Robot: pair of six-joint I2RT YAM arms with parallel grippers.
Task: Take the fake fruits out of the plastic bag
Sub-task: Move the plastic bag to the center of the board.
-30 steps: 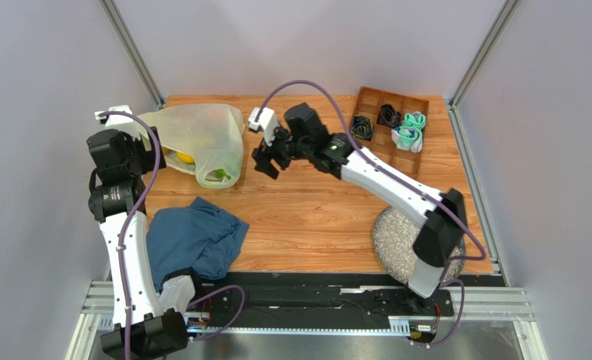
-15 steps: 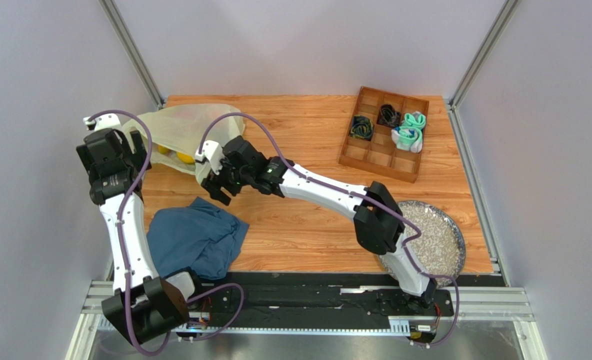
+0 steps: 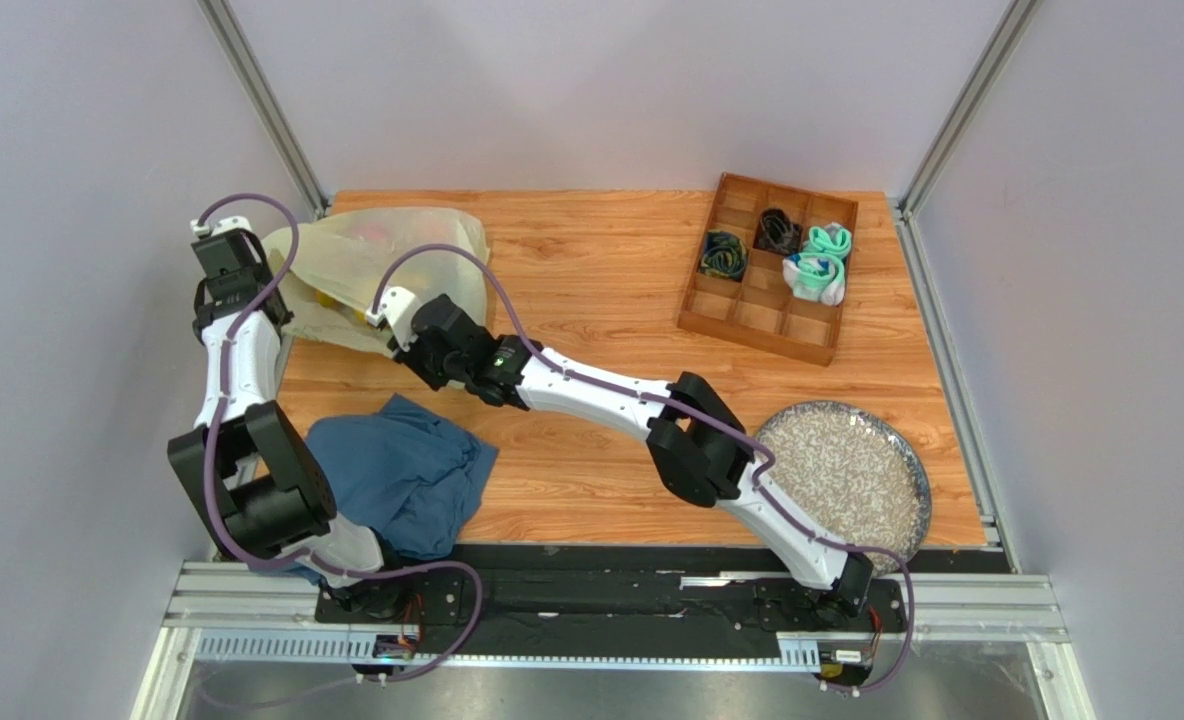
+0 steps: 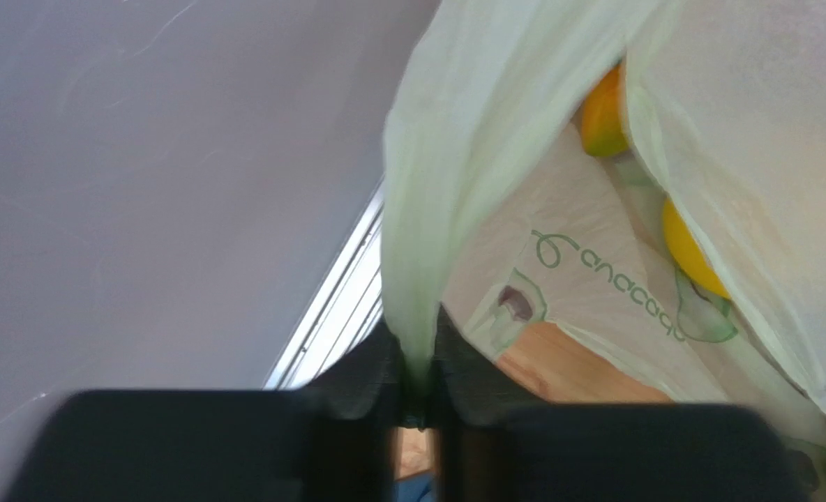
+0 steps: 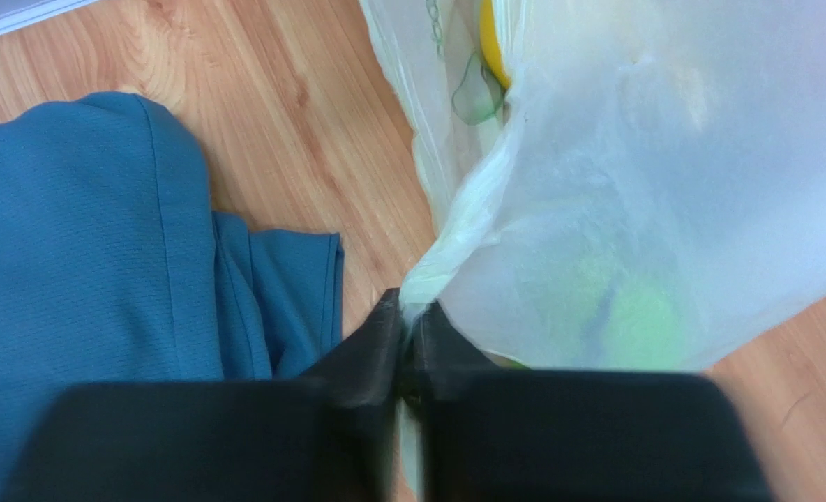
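The plastic bag [image 3: 346, 264] lies at the table's back left, pale yellow-green and crinkled, with the fake fruits inside. My left gripper [image 4: 417, 368] is shut on a gathered strip of the bag [image 4: 459, 157] at its left edge. An orange fruit [image 4: 603, 110] and a yellow fruit [image 4: 688, 251] show through the opening there. My right gripper [image 5: 411, 326] is shut on the bag's near right corner [image 5: 470, 220]. A green apple [image 5: 637, 319] shows through the film beside it. In the top view the left gripper [image 3: 274, 287] and right gripper [image 3: 404, 335] flank the bag.
A crumpled blue cloth [image 3: 395, 473] lies near the front left, just below the right gripper. A wooden divided box [image 3: 744, 312] with rolled socks stands at the back right. A round metal tray [image 3: 905, 533] of pale granules sits front right. The left wall is close.
The right arm swung left from mid-table to the bag's near corner and shut on it. The left gripper shifted to the bag's left edge and shut on the film.
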